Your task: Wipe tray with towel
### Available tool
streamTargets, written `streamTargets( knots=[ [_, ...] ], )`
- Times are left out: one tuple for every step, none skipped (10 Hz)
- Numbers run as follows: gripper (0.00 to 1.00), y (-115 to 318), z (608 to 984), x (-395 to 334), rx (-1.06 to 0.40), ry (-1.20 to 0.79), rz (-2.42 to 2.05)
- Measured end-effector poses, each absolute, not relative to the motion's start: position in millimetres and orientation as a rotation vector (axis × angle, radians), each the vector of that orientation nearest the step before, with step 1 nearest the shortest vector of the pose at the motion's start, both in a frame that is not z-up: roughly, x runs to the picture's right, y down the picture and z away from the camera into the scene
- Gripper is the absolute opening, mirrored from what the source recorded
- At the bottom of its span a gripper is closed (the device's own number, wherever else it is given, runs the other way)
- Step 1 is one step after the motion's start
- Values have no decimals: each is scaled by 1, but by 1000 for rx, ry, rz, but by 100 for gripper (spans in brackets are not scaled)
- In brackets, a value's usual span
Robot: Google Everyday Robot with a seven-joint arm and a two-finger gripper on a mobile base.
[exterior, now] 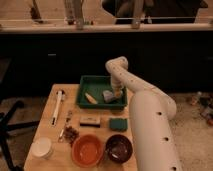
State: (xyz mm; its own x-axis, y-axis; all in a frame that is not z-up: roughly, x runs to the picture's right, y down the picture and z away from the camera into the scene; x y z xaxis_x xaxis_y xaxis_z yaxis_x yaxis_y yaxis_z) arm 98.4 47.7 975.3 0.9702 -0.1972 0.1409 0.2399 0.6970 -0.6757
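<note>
Right, camera view: the white arm (150,120) rises from the lower right, bends at its elbow up top, and drops down into the green tray (98,81) at the far middle of the wooden counter (45,127). The gripper (115,95) sits low inside the tray's right half, right at the grey towel (108,96), a crumpled lump resting on the tray floor toward the right side. Whether the shut fingers are empty or clamped on the cloth, I cannot tell; the wrist covers them. Gripper and towel look to be touching, or as near as makes no difference.

Left of the towel, also in the tray, lies a pale yellowish object (91,98), slanted, its kind unclear. On the counter just in front of the tray: a small light-coloured bar (89,120), and beside it to the right a dark green sponge (118,124), partly edged by the arm. Nearer the front, an orange bowl (88,150) and a dark brown bowl (119,148) sit side by side, almost touching. Over on the left, a long white utensil (57,106) lies lengthwise, a small scatter of brownish bits (71,134) sits near the orange bowl, and a white round container (41,147) holds the front-left corner.
</note>
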Motion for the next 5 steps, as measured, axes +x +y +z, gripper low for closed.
streamTargets(
  knots=[
    [0,43,975,99,-755,-68,-226],
    [0,37,976,102,-753,-99,-191],
    [0,34,978,105,-754,-120,-168],
    [0,30,980,106,-757,-163,-131],
    [0,28,983,105,-762,-196,-108]
  ],
)
